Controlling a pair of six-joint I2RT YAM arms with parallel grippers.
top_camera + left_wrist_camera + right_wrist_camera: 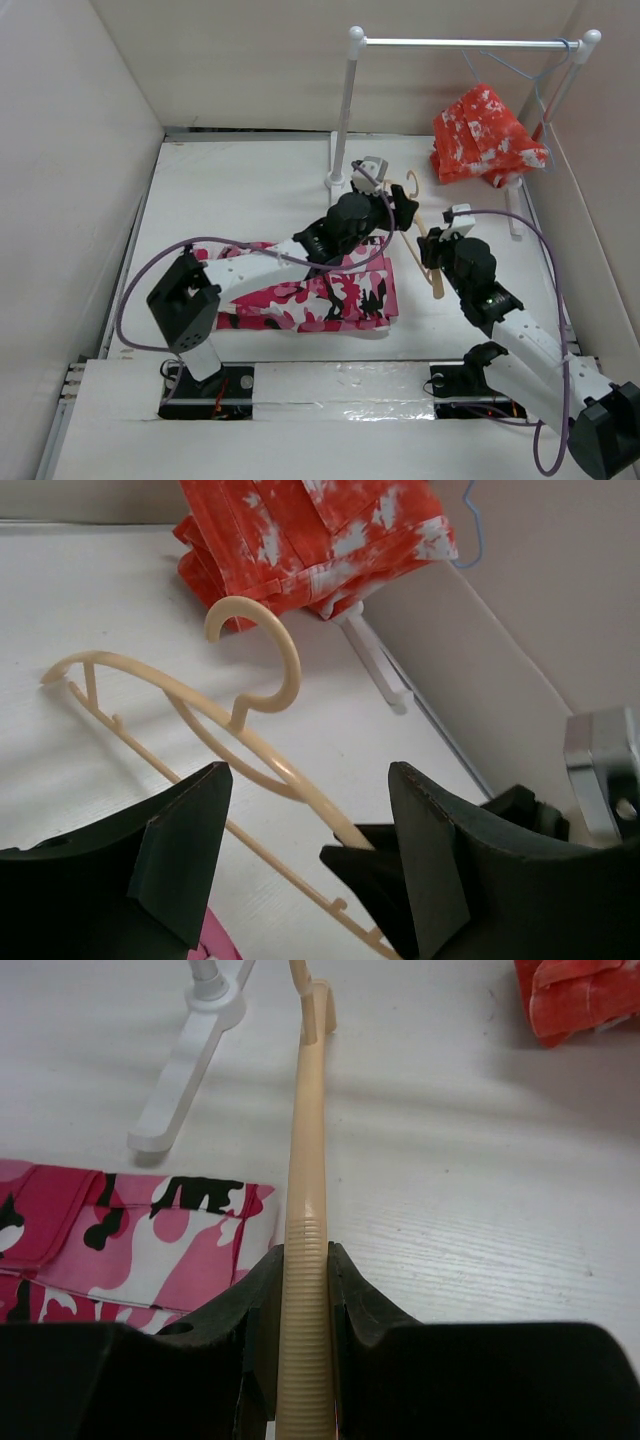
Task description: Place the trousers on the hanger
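Lying trousers (330,295): folded flat on the white table (250,190), near the middle, waist end to the right; the left arm's links cross above them, and the pink, white and black print shows at the lower left of the right wrist view (120,1230).
Hanger (436,280): light tan, arched, just right of the trousers' right edge, its hook towards the far side by the rack's post; whether it touches the fabric cannot be told.
Hanger, close up (180,690): hook curls up and over, thin lower bar runs beneath the arch; ribbed grip section sits between the right fingers (305,1190).
Right gripper (437,250): jaws clamped narrow on one arm of the hanger, pads pressed to both sides of the ribbed part (305,1260).
Left gripper (400,215): jaws spread wide, holding nothing, above the hanger near its hook end (308,780).
Rack (470,43): white rail on two posts at the table's far right; one foot appears in the right wrist view (185,1070).
Red-orange garment (485,135): white-blotched, bunched under the rail's right end, well apart from the trousers (310,530).
Wire hanger (520,70): thin, grey-blue, hooked on the rail above that garment.
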